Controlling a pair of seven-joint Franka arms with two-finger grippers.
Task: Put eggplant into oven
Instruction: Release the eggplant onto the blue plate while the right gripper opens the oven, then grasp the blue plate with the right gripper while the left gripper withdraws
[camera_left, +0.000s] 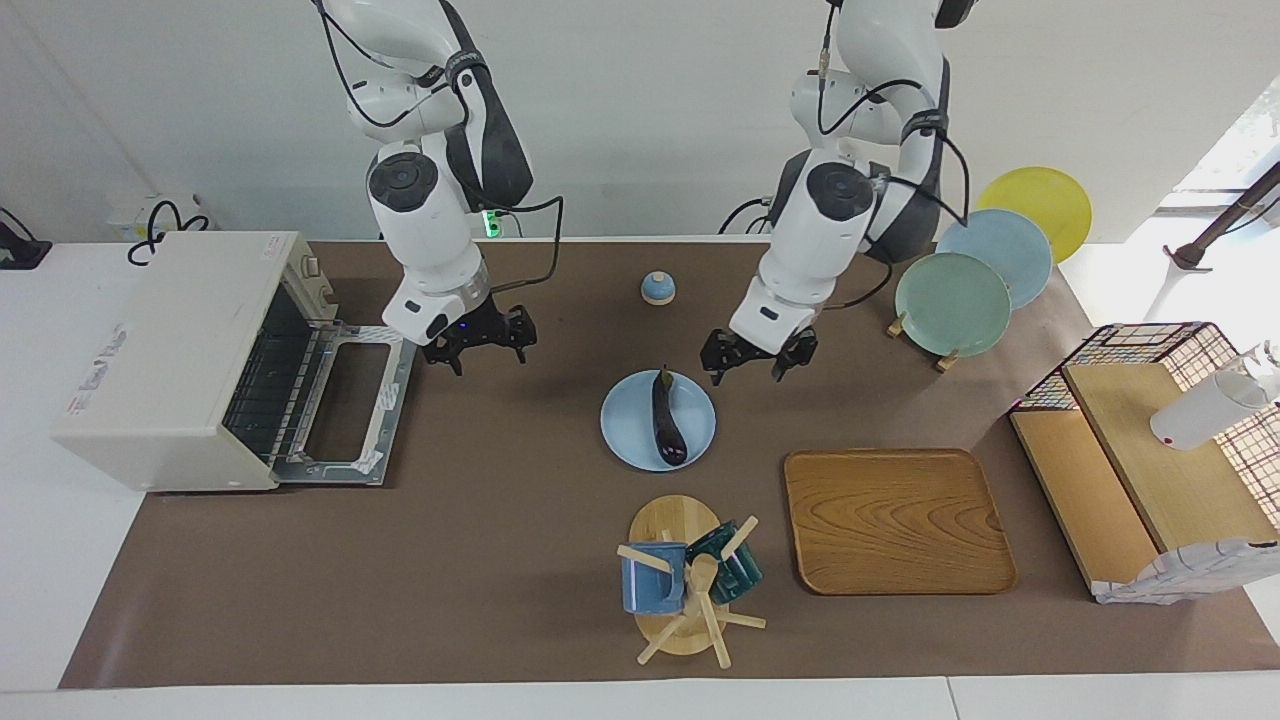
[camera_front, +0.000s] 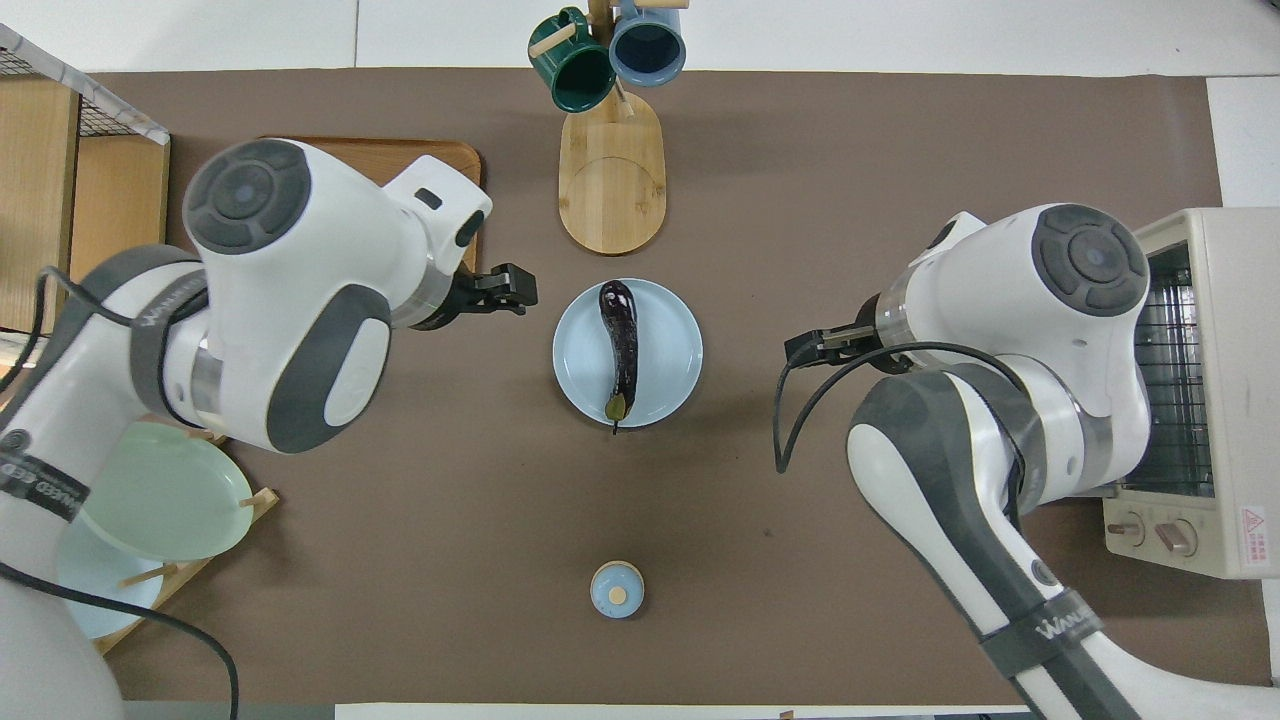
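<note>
The dark purple eggplant (camera_left: 667, 418) lies on a light blue plate (camera_left: 625, 425) in the middle of the table, its stem tip pointing toward the robots; it also shows in the overhead view (camera_front: 620, 345) on the plate (camera_front: 672, 352). The cream-white oven (camera_left: 160, 350) stands at the right arm's end of the table with its door (camera_left: 345, 412) dropped open, and it shows in the overhead view too (camera_front: 1215, 400). My right gripper (camera_left: 480, 343) hangs open and empty beside the oven door. My left gripper (camera_left: 758, 362) hangs open and empty beside the plate, toward the left arm's end.
A mug rack (camera_left: 685, 575) with a blue and a green mug stands farther from the robots than the plate, with a wooden tray (camera_left: 895, 520) beside it. A plate rack (camera_left: 955, 300), a wire-and-wood shelf (camera_left: 1150, 450) and a small blue knobbed lid (camera_left: 658, 288) are also on the table.
</note>
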